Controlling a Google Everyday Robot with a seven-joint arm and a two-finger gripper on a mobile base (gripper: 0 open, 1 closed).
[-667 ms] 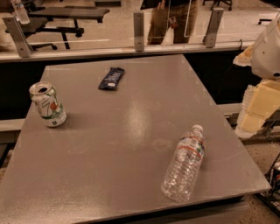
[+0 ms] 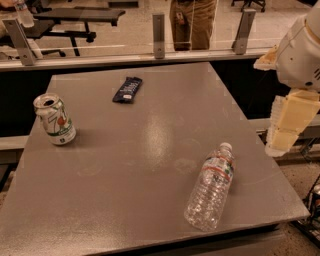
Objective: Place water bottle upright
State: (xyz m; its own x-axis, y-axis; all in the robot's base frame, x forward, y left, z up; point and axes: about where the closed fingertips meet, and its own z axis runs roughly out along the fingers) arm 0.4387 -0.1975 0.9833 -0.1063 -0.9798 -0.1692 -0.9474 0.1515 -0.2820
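The water bottle (image 2: 211,188) is clear ribbed plastic with a white cap and a white-and-red label band. It lies on its side on the grey table (image 2: 150,130), near the front right corner, cap pointing to the far right. My gripper (image 2: 286,127) hangs at the right edge of the view, beyond the table's right edge, to the right of the bottle's cap and apart from it. It holds nothing that I can see.
An opened white-and-green soda can (image 2: 54,120) stands upright at the left. A dark snack wrapper (image 2: 127,89) lies at the back middle. A railing with posts (image 2: 158,28) runs behind the table. A small bottle (image 2: 23,13) stands far back left.
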